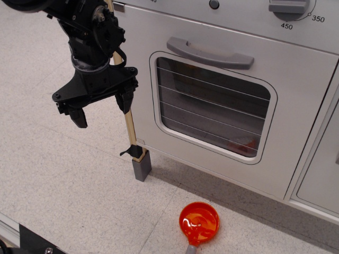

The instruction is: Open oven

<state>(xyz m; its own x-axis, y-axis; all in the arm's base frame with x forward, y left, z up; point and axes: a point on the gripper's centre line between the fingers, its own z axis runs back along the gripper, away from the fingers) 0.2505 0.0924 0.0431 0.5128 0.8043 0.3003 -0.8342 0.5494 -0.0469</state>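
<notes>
The silver-grey oven [222, 106] fills the upper right, and its door is closed. The door has a grey bar handle [210, 53] along the top and a rounded wire-lined window [212, 108]. A temperature dial [288, 6] sits at the top right, with 350 and 450 marks. My black gripper [101, 110] hangs to the left of the door, below handle height. Its two fingers [79, 116] point down and stand apart, holding nothing.
A wooden stick [127, 114] on a grey block [141, 165] stands at the oven's lower left corner, just behind my gripper. An orange ladle [198, 223] lies on the speckled floor in front. A plain grey cabinet panel [320, 174] is at the right.
</notes>
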